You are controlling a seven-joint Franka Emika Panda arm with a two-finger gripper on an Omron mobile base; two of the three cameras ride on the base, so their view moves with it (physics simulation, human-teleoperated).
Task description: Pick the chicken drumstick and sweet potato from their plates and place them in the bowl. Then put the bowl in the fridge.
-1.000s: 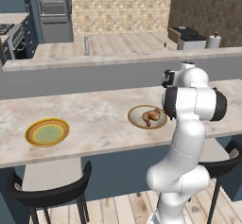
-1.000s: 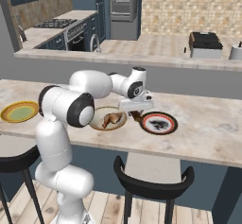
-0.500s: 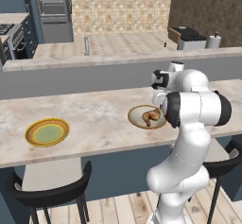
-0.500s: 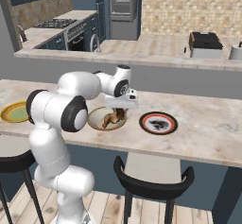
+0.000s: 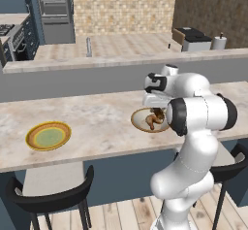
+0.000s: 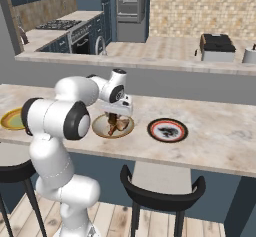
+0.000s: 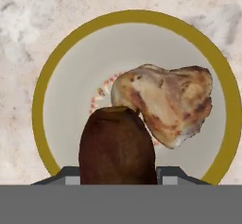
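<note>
My gripper (image 7: 117, 176) is shut on the sweet potato (image 7: 117, 147), a dark reddish-brown lump that hangs just above the bowl (image 7: 47, 90). The golden-brown chicken drumstick (image 7: 165, 100) lies inside that beige, brown-rimmed bowl. From the right base the gripper (image 6: 114, 117) points down over the bowl (image 6: 100, 130), and the drumstick (image 6: 120, 126) shows beneath it. From the left base the gripper (image 5: 157, 111) hovers over the bowl (image 5: 137, 122). A yellow-rimmed plate (image 5: 48, 136) with a green centre sits bare at the counter's left. A dark plate (image 6: 167, 130) with a red ring lies right of the bowl.
The bowl and plates sit on a long marble counter (image 5: 97, 117). Dark stools (image 6: 160, 193) stand under its front edge. Behind it runs a second counter with a toaster (image 6: 216, 47), and the tall fridge (image 5: 54, 8) stands at the back left.
The hand has swung left from beside the dark plate to over the bowl, carrying the sweet potato. The bowl, drumstick and plates have stayed put.
</note>
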